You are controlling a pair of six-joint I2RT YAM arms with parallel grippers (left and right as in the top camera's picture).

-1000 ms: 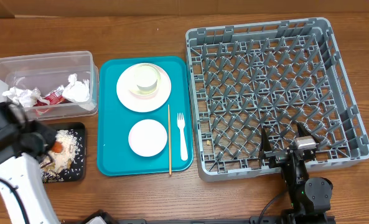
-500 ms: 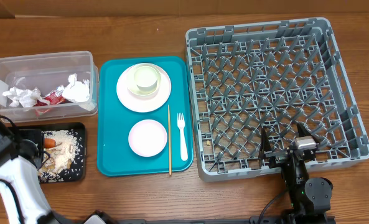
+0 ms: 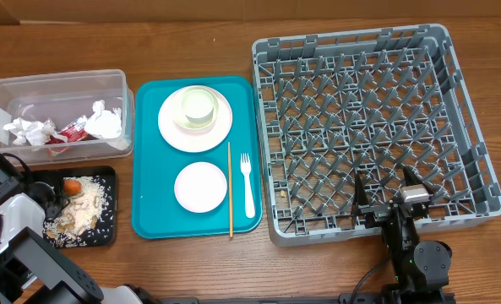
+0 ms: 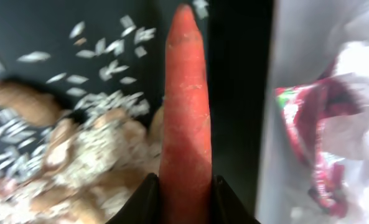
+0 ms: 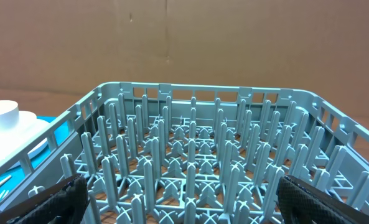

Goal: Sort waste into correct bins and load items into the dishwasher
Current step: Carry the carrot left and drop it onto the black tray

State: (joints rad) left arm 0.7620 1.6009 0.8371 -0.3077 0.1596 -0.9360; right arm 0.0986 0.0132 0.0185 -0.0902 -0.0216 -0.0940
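Grips the carrot (image 4: 185, 106) with the left gripper (image 4: 184, 198), one finger (image 4: 144, 202) pressed to each side, above the food scraps (image 4: 78, 155) in the black tray (image 4: 22, 25). Shows that clamp only from the left wrist. From overhead, gives just an orange spot (image 3: 71, 183) near the middle of the tray's far side, near the clear tub (image 3: 64, 84), with the fingers too dark to make out. Catches the red wrapper (image 4: 308, 124) through the tub wall in the wrist view. Adds napkins (image 3: 30, 131) beside it from overhead. Keeps the right gripper (image 5: 184, 199) spread wide and empty at the near wall of the rack (image 5: 190, 155). Reveals overhead the teal tray (image 3: 149, 169) with plate (image 3: 170, 127), bowl (image 3: 198, 105) on it, second bowl (image 3: 201, 187), fork (image 3: 247, 181) and stick (image 3: 230, 190).
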